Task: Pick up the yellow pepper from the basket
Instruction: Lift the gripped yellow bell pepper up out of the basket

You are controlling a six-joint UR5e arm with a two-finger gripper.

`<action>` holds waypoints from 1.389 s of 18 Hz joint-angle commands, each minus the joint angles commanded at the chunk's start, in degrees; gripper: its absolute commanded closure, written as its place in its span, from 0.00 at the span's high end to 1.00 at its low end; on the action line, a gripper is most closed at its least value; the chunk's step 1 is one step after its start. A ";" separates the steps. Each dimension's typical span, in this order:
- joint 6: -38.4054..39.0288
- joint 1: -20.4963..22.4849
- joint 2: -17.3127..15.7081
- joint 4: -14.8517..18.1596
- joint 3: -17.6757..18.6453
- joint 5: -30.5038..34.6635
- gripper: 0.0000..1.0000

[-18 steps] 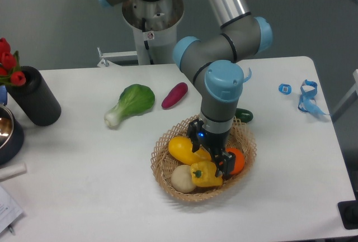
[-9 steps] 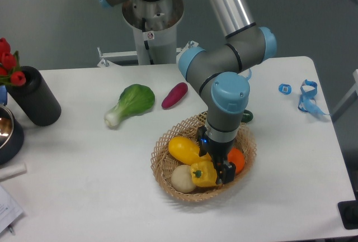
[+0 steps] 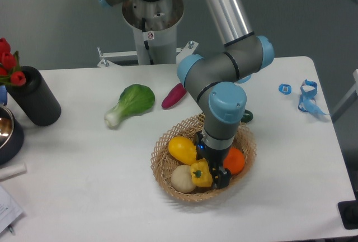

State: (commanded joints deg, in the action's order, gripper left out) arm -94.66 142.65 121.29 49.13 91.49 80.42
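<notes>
Near the table's front centre: basket [image 3: 162, 166], woven straw, resting on the white table [image 3: 84, 175].
Pepper [image 3: 200, 174]: yellow, lumpy, green stem on top; it sits in the front part of the basket, resting among the other fruit and not lifted.
Neighbours in basket: smooth yellow fruit [image 3: 182, 148] behind and to the left of the pepper, pale round item [image 3: 182, 179] touching its left side, orange [image 3: 234, 161] to its right, behind the gripper.
Gripper [image 3: 211, 175]: pointing down into the basket, its dark fingers low at the pepper's right side; the pepper appears to lie between or against them.
Jaw state: open; the pepper is not yet grasped.
Arm: grey links with blue caps, reaching from the rear pedestal down over the basket.
Outside basket: bok choy [image 3: 131, 102] and purple sweet potato [image 3: 173, 95] well behind it; a dark green item [image 3: 244, 116] just past the far rim, mostly hidden.
Done, as judged: approach and descent to the pepper look finished.
Left, as judged: securing the grip, then raising the pepper clear of the rim without dragging its neighbours.
</notes>
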 joint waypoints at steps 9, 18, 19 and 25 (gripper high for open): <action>6.32 -0.27 -2.18 -0.09 -0.09 -0.18 0.12; 15.02 3.85 -9.40 1.85 -0.70 -0.09 0.14; 15.20 5.00 -9.66 2.02 -1.31 0.00 0.14; 18.63 9.48 -9.58 5.52 -4.39 0.26 0.15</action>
State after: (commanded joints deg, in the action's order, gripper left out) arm -76.03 152.13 111.71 54.65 87.10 80.68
